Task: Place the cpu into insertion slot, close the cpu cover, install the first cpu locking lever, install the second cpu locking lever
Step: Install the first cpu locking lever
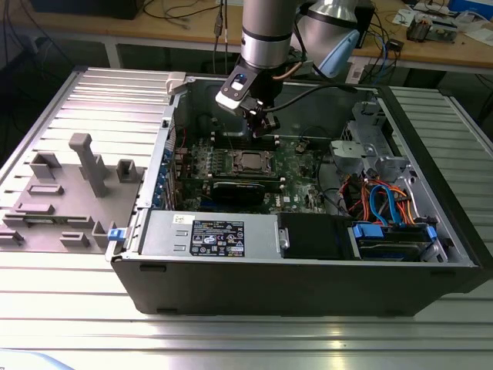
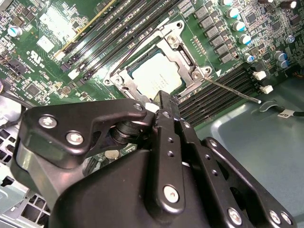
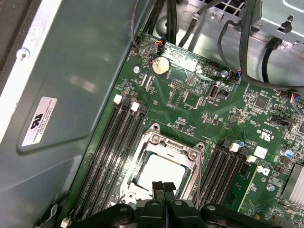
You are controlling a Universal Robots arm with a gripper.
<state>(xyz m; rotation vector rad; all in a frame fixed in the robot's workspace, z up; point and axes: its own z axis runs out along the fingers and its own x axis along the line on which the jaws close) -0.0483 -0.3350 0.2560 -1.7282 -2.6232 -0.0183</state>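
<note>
End effector [image 3: 163, 186] is pinched all the way shut in the first wrist view, both tips pressed together with nothing between them as far as I can see. It's parked right at the edge of the cpu [image 3: 159, 173]. The cpu sits in the socket [image 1: 236, 162], and its pale top shows through the window of the cover [image 3: 166, 142], which looks like it's lying down flat over it.

The second wrist view looks past the black knuckles from the other side, and there you get a thin silvery lever [image 2: 232, 90] poking out from a socket corner and slanting across the memory slots [image 2: 223, 90]. I can't tell whether it's latched. The first wrist view gives you the coin battery [image 3: 160, 66] further up the board.

The exterior view has the arm [image 1: 266, 31] coming straight down into the open computer case [image 1: 308, 285], which sits on a ribbed metal table [image 1: 77, 308]. A grey parts holder [image 1: 85, 166] is off to the exterior view's left.
</note>
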